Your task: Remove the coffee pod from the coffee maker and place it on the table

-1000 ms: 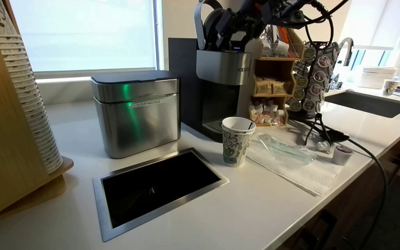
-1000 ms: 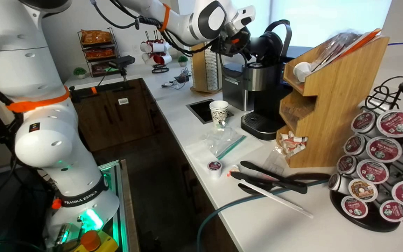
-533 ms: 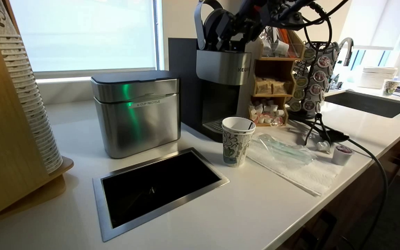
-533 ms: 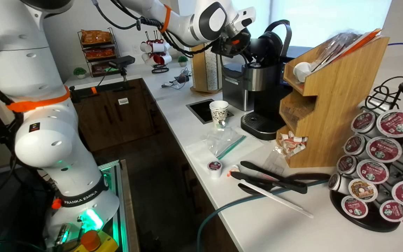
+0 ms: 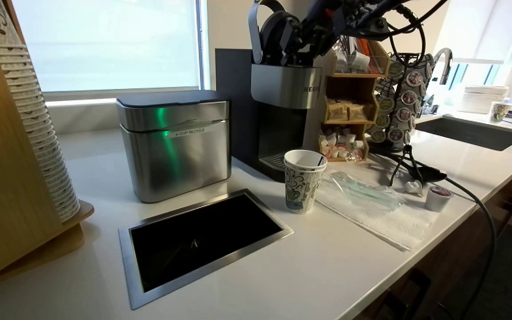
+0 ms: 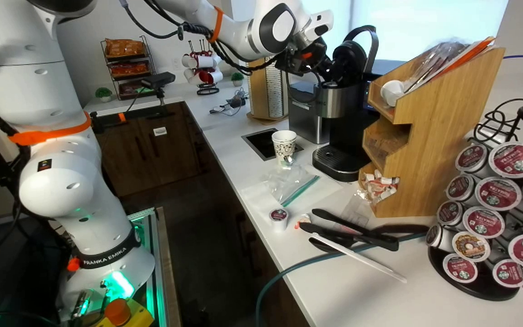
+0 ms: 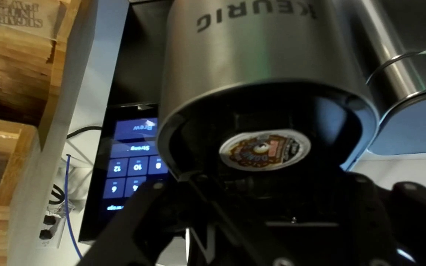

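Observation:
The coffee maker (image 5: 287, 86) stands with its lid and handle raised in both exterior views (image 6: 334, 102). In the wrist view its upside-down Keurig front (image 7: 264, 48) fills the middle. A coffee pod (image 7: 264, 149) with a white rim and brown donut label sits in the dark pod holder. My gripper (image 7: 276, 184) is at the open top of the machine, its dark fingers apart on either side below the pod in the picture, holding nothing visible. Its fingertips are hard to see against the black interior. The gripper also shows in both exterior views (image 5: 296, 51) (image 6: 334, 75). The white table (image 5: 291, 275) lies below.
Stacked paper cups (image 5: 302, 182) stand before the machine. A metal recycle box (image 5: 176, 151) and a wooden organizer (image 6: 434, 136) flank it. Another pod (image 6: 278, 219), a plastic bag (image 6: 291, 184) and black utensils (image 6: 352, 229) lie on the table. A pod carousel (image 6: 497, 204) stands farther along.
My gripper has shifted slightly at the machine's top, and its fingers look drawn somewhat closer together. A dark finger raised beside the lid is still seen there. The other things have not moved.

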